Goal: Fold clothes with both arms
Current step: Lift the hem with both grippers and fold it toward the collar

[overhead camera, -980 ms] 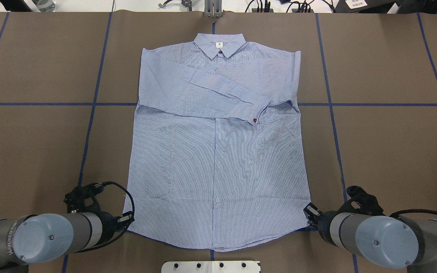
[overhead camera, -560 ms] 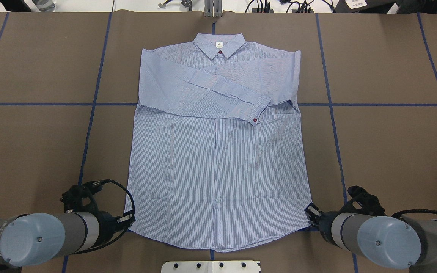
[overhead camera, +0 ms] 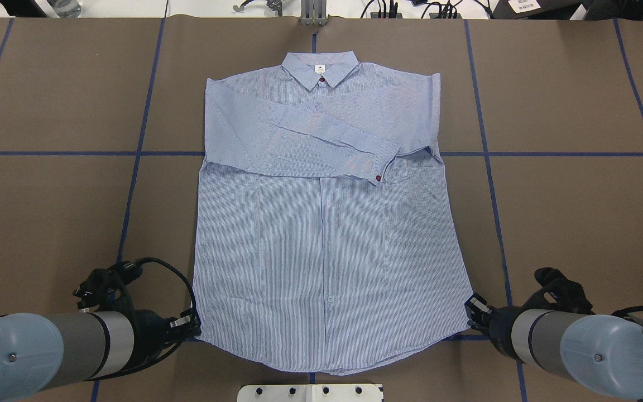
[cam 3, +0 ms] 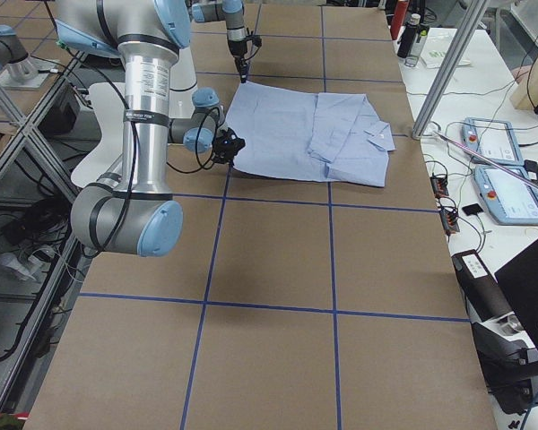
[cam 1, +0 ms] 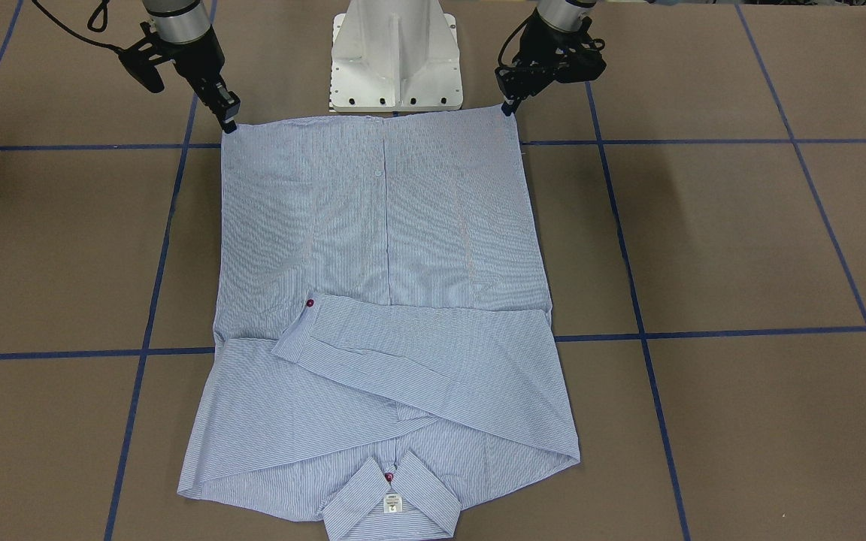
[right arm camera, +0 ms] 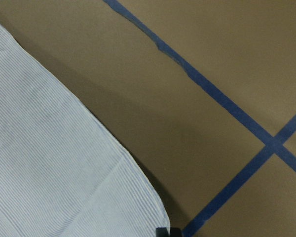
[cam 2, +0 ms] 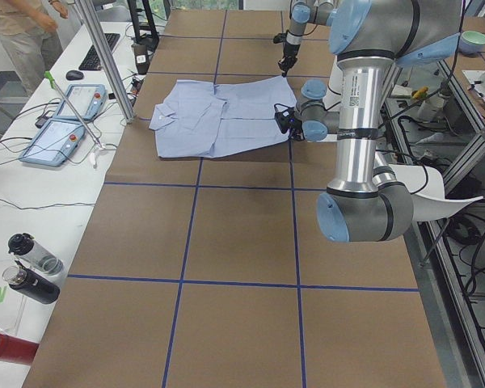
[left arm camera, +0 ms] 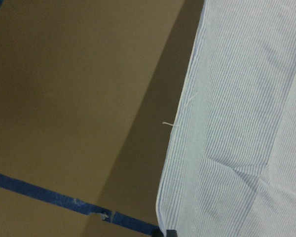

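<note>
The light-blue striped shirt [overhead camera: 321,240] lies flat on the brown table, collar [overhead camera: 320,67] far from me and both sleeves folded across the chest. My left gripper [overhead camera: 193,326] is shut on the near left hem corner. It also shows in the front-facing view [cam 1: 508,109]. My right gripper [overhead camera: 471,308] is shut on the near right hem corner, and also shows in the front-facing view [cam 1: 230,124]. Both corners are held slightly above the table. In the wrist views the hem edge [left arm camera: 187,123] [right arm camera: 113,148] casts a shadow on the table.
The white pedestal base [cam 1: 395,52] stands just behind the hem, between the arms. Blue tape lines [overhead camera: 132,184] cross the table. A metal post [overhead camera: 313,14] stands at the far edge. Tablets [cam 2: 65,121] and bottles [cam 2: 28,267] lie beyond the operators' side.
Both grippers have moved up with the hem corners. The lower shirt is now lifted at the hem and its wrinkles are smoothed out.
</note>
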Robot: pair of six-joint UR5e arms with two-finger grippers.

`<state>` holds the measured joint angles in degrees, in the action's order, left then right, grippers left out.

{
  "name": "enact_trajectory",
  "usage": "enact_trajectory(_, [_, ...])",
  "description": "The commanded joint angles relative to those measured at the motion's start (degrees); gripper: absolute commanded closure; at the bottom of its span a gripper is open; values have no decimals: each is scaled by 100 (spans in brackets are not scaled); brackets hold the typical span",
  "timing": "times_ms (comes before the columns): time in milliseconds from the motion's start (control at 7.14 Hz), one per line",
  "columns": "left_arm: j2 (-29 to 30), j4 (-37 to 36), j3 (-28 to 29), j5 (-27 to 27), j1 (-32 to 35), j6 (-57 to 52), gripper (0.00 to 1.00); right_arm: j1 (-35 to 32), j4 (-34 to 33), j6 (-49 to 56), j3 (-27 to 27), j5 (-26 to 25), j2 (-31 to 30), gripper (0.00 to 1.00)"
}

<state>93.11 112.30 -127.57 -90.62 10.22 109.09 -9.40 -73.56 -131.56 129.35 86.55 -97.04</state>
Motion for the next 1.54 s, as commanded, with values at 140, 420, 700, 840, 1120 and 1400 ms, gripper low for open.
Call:
enact_trajectory(140, [513, -68, 82, -805, 1452, -81, 100, -735, -9, 8, -50, 2, 579, 100])
enact_trajectory(420, [682, -68, 285, -835, 1903, -64, 100, -1203, -9, -45, 54, -7, 642, 100])
enact_trajectory(700, [691, -77, 294, -835, 1940, -55, 100, -1633, -9, -289, 107, -33, 642, 100])
enact_trajectory(840, [691, -77, 303, -835, 2001, -55, 100, -1722, -9, -387, 99, -85, 642, 100])
enact_trajectory(1120, [1127, -77, 844, -1001, 2448, -55, 100, -1837, -9, -458, 47, -427, 808, 100])
enact_trajectory(1400, [1656, -33, 1565, -1019, 2861, -81, 100, -2214, -9, -432, -661, -446, 1438, 100])
